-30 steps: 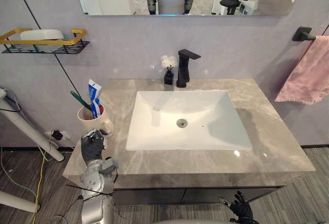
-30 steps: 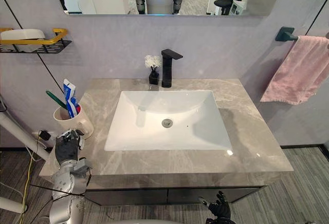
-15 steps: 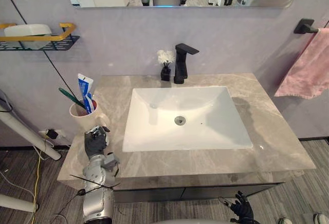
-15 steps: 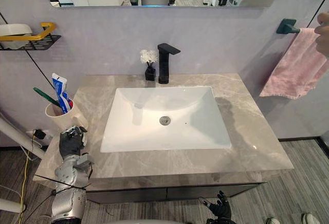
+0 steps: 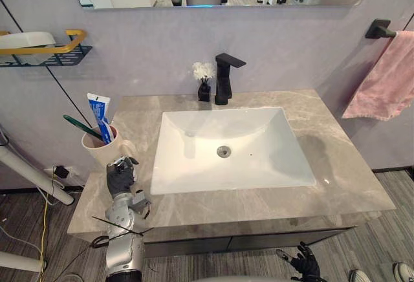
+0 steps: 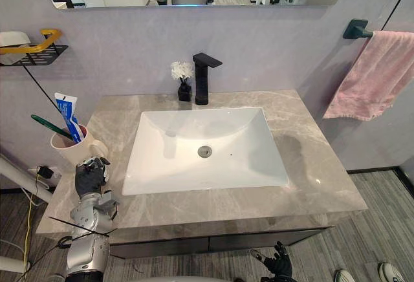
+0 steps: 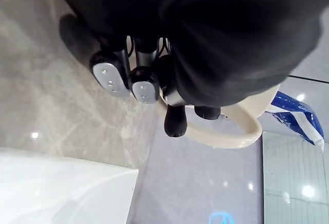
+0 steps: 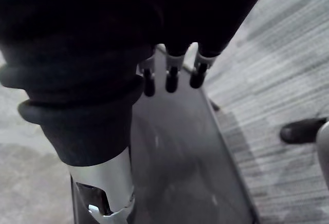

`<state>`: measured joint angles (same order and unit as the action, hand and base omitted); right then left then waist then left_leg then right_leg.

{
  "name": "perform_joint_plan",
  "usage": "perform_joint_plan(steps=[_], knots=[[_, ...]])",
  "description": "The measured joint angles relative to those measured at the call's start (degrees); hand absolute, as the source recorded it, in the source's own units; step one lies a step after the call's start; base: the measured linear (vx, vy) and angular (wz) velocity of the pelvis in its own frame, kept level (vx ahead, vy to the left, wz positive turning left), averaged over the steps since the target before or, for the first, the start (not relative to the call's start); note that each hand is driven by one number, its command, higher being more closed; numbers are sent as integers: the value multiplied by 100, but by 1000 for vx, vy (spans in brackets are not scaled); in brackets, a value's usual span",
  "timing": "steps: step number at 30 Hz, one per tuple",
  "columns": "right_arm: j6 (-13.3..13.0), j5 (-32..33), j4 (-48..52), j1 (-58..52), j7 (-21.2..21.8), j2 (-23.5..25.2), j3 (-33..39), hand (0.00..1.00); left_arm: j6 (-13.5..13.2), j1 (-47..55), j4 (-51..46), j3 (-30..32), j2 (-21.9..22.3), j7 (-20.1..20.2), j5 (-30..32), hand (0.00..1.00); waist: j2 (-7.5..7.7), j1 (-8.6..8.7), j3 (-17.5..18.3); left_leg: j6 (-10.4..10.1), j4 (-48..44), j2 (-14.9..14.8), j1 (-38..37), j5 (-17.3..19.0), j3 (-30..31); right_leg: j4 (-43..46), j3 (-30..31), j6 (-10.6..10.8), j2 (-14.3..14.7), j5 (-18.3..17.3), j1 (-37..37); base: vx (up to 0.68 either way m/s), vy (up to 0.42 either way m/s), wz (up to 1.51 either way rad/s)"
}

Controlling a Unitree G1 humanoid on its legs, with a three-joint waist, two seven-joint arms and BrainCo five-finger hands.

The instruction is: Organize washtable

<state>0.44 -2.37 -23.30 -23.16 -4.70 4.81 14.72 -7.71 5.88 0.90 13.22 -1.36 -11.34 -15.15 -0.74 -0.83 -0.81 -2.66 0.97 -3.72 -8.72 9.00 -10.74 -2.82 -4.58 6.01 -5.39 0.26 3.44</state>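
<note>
A cream cup (image 5: 97, 149) stands on the left end of the grey marble countertop (image 5: 336, 165). It holds a blue-and-white toothpaste tube (image 5: 99, 110) and a green toothbrush (image 5: 79, 125). My left hand (image 5: 119, 177) rests right in front of the cup, fingers curled, at its handle (image 5: 131, 149). In the left wrist view a dark fingertip reaches into the handle's cream loop (image 7: 236, 134), with the toothpaste tube (image 7: 295, 118) behind it. My right hand (image 5: 303, 264) hangs below the counter's front edge with fingers (image 8: 172, 75) straight and nothing in them.
A white sink (image 5: 259, 159) fills the counter's middle, with a black faucet (image 5: 224, 78) and a small black vase of white flowers (image 5: 204, 81) behind it. A pink towel (image 5: 385, 85) hangs at the right. A wall shelf (image 5: 39, 48) is at upper left. A person's shoes (image 6: 388, 272) stand at lower right.
The whole picture has shifted, so the camera moved. My left hand stays at the cup. A person's hand by the towel in the earlier right eye view is gone.
</note>
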Motion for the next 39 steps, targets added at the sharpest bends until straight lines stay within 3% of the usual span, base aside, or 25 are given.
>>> perform_joint_plan(steps=[25,39], knots=[[0,2,-4,32,122,34,-10,0,1,654,-845,336,168,10,-1,100,49,-29,-6,32,-106,11,-7,16,295,2,-464,2,-67,1,229,-22,-34,7],[1,-5,-57,31,123,-8,-6,0,39,598,-683,572,-168,21,4,100,45,-13,-4,24,-106,12,-7,23,249,2,-441,1,-61,2,206,-12,-27,-1]])
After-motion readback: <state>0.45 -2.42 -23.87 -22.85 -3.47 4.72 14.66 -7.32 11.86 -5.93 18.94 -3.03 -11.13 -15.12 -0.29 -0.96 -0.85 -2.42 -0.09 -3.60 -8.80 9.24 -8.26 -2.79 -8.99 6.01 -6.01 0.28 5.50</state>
